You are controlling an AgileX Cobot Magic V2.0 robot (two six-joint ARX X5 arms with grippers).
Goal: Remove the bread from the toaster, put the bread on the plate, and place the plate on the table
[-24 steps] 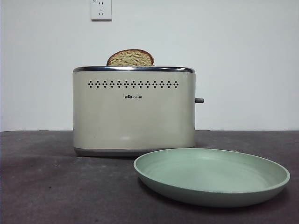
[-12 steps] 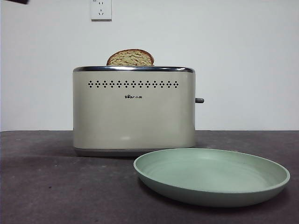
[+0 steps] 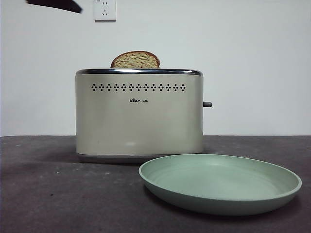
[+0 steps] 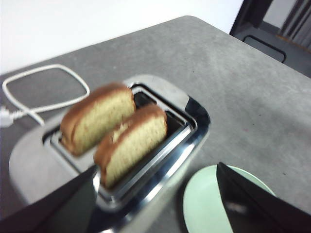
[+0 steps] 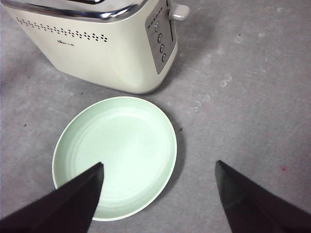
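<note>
So the cream toaster [image 3: 139,115] sits on the dark grey worktop [image 3: 58,194], chrome rim on top, two rows of little dots and a tiny dark logo on the face, lever [image 3: 207,104] poking out the side. From the front view only one brown domed top shows above the rim, but the left wrist camera looks down into the slots and there are two slices standing upright, one in each slot: the bread [image 4: 132,141] in the slot closer to the plate, and a second slice [image 4: 97,118] in the other slot. That shot is pretty blurry, so I can't say how deep either one sits. The left claw [image 4: 155,194] hangs above the toaster with its jaws spread wide, one on each side of the frame, nothing between them and not touching the bread. In the front view it's most likely the dark sliver [image 3: 54,5] at the top corner. The mint-green plate [image 3: 219,183] lies flat on the worktop just in front of the toaster, toward the lever end, empty. The right claw [image 5: 158,189] hovers over the plate, jaws also wide apart and holding nothing. There's a white cord [image 4: 41,92] looped on the worktop behind the toaster and a wall socket [image 3: 105,10] up on the white wall.
</note>
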